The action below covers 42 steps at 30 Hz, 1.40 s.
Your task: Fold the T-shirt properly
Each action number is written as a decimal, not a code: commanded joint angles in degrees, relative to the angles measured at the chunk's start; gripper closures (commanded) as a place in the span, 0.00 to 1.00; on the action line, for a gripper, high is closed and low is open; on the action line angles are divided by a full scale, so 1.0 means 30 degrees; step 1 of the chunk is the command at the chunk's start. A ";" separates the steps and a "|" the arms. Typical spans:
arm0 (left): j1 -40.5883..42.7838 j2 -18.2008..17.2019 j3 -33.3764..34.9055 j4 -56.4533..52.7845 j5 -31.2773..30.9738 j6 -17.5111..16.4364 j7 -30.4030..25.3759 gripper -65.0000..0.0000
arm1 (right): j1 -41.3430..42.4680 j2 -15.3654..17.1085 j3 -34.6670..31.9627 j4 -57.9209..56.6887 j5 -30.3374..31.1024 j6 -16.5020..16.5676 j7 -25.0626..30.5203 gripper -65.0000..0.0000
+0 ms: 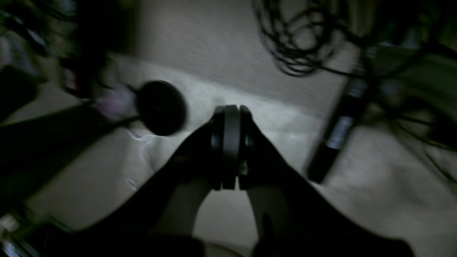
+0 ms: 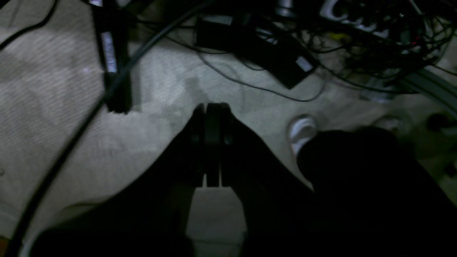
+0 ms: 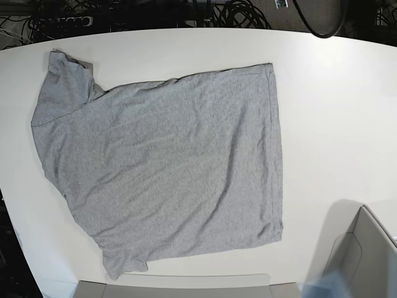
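The heather-grey T-shirt (image 3: 167, 167) lies spread flat on the white table (image 3: 335, 112). Its plain side is up and no lettering shows. The sleeves are at the far left and near left, and the hem runs down the right side. My left gripper (image 1: 231, 109) is shut and empty, hanging over beige carpet with no shirt in its view. My right gripper (image 2: 213, 106) is also shut and empty, over carpet and cables. Neither gripper shows in the base view.
Grey flat shapes sit at the table's near edge (image 3: 173, 287) and near-right corner (image 3: 366, 254). Cables (image 3: 242, 13) lie behind the table. The wrist views show cable tangles (image 2: 375, 32), black power bricks (image 2: 278, 57) and a round black base (image 1: 161, 107) on the floor.
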State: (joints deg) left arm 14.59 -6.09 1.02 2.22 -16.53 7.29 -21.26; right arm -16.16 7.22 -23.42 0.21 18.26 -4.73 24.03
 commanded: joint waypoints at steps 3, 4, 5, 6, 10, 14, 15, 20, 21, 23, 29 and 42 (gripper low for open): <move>0.1423 -0.0095 0.0028 -0.0022 -0.0012 0.0164 -0.4153 1.00 | -0.1044 0.0332 0.0026 -0.0069 0.1107 -0.0166 0.2788 1.00; 0.1891 -0.0095 0.0028 -0.0022 -0.0012 0.0164 -0.5501 1.00 | -0.1425 0.0479 0.0026 -0.0069 0.1371 -0.0166 0.3784 1.00; 0.2272 -0.0095 0.0028 -0.0022 -0.0012 0.0164 -0.6644 1.00 | -0.1748 0.0625 0.0026 -0.0069 0.1517 -0.0166 0.4693 1.00; 0.2653 -0.0095 0.0028 -0.0022 -0.0012 0.0164 -0.7757 1.00 | -0.2099 0.0654 0.0026 -0.0069 0.1634 -0.0166 0.5601 1.00; 0.3884 -0.0095 0.0028 -0.0051 -0.0012 0.0164 -1.1713 1.00 | -0.3594 0.0684 0.0026 -0.0069 0.1752 -0.0166 0.9499 1.00; 0.4822 -0.0037 0.0028 -0.0051 -0.0012 0.0164 -1.4966 1.00 | -0.5030 0.0713 0.0026 -0.0069 0.1752 -0.0166 1.3748 1.00; 0.5056 -0.0008 0.0028 -0.0051 -0.0012 0.0164 -1.5728 1.00 | -0.5381 0.0713 -0.0003 -0.0069 0.1752 -0.0166 1.4158 1.00; 0.6434 0.0080 -0.0148 0.0623 -0.0042 0.0164 -1.8453 1.00 | -0.5938 0.1123 0.0026 -0.0069 0.1752 -0.0166 1.4011 1.00; 0.6697 0.0051 -0.0178 0.0975 -0.0071 0.0164 -1.8453 1.00 | -0.6055 0.1153 0.0026 -0.0069 0.1752 -0.0166 1.4011 1.00; 0.7371 0.0051 -0.0207 0.2147 -0.0100 0.0252 -1.8570 1.00 | -0.6495 0.1240 0.0026 0.0209 0.1752 -0.0225 1.4011 1.00; 1.1386 0.0432 -0.0207 0.8975 -0.0100 0.0310 -1.8541 1.00 | -0.9894 0.3087 0.0056 0.6656 0.1752 -0.0313 1.4011 1.00; 1.7657 0.0608 -0.0060 2.3041 -0.0012 0.0222 -1.8541 1.00 | -1.7894 0.9006 0.0085 2.2392 0.4829 -0.0342 1.3923 1.00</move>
State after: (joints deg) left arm 65.69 -4.14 0.82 70.98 -16.56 7.92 -75.37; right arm -68.10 33.87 -23.07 67.64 33.36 -5.39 63.35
